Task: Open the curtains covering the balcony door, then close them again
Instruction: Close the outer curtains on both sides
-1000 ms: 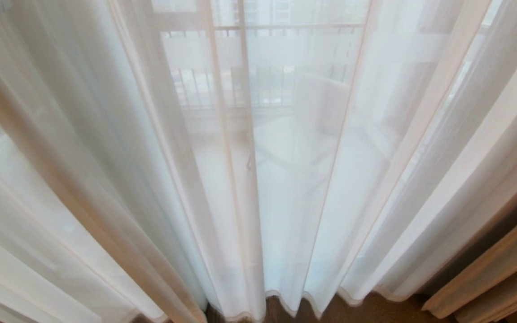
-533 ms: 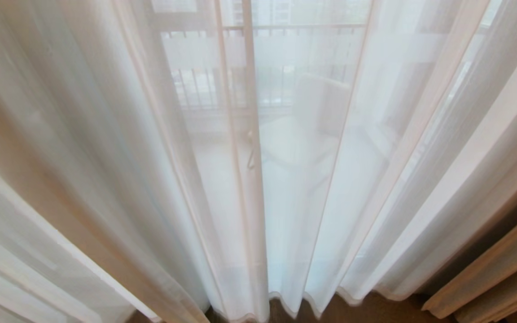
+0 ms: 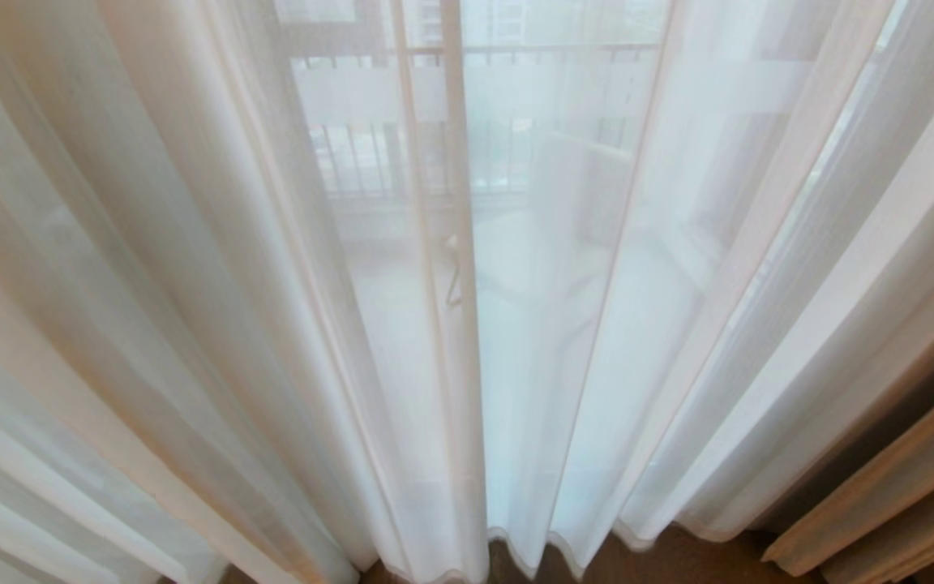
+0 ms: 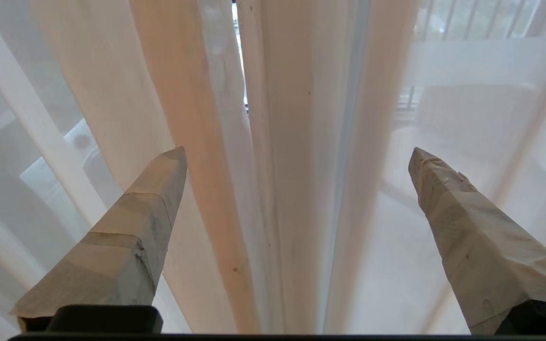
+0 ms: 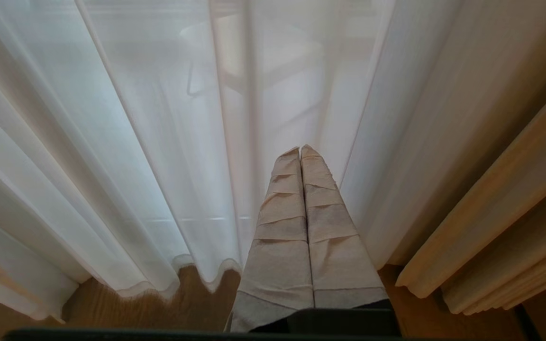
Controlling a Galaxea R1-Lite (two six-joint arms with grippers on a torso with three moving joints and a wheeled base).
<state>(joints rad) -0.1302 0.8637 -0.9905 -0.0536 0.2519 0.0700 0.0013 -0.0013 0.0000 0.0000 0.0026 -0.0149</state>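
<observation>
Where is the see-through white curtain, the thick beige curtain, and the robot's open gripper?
sheer white curtain (image 3: 532, 365), head view, on its middle fold.
beige curtain (image 3: 880, 511), head view, on a pleat near the floor.
left gripper (image 4: 296, 156), left wrist view, midway between its spread fingertips.

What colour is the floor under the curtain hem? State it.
Brown wood floor, clearest in the right wrist view.

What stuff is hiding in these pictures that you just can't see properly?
- Balcony door: head view, only a hazy frame and railing show through the sheer curtain.
- Door handle: head view, blurred by the sheer curtain; its shape is unclear.
- Beige curtain: head view, cut off by the lower right edge.
- Left gripper: open in the left wrist view, outside the head view.
- Right gripper: shut in the right wrist view, outside the head view.
</observation>
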